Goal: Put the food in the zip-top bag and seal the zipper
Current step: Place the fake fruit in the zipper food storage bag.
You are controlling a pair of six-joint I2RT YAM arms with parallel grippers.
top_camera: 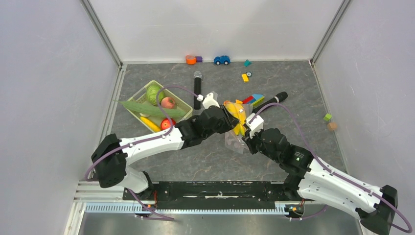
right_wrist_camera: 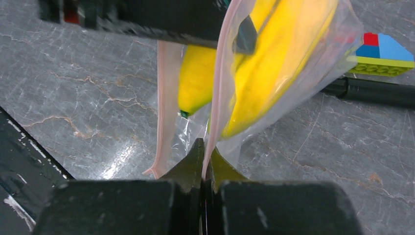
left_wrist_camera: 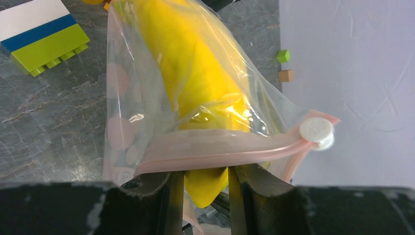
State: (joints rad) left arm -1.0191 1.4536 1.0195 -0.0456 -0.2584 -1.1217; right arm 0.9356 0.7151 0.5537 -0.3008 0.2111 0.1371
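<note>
Bananas point(top_camera: 237, 116): two, inside the single zip-top bag point(left_wrist_camera: 127, 98), held above the table point(top_camera: 205, 161); from the top we see their long axes run far-to-near.
Left pincer point(left_wrist_camera: 205, 181): clamps one banana end.
Right pincer point(right_wrist_camera: 205, 169): pressed together on the zipper point(left_wrist_camera: 215, 149).
Basket point(top_camera: 182, 101): five foods.

The left arm point(top_camera: 147, 143) and right arm point(top_camera: 320, 175) match — white shells, black joints and wrists — each with a looping purple cable point(top_camera: 293, 120).

No text, label, brand, number or sign can be read in any view; the zip-top bag point(left_wrist_camera: 128, 73) and the building block point(left_wrist_camera: 45, 38) carry no legible lettering.
</note>
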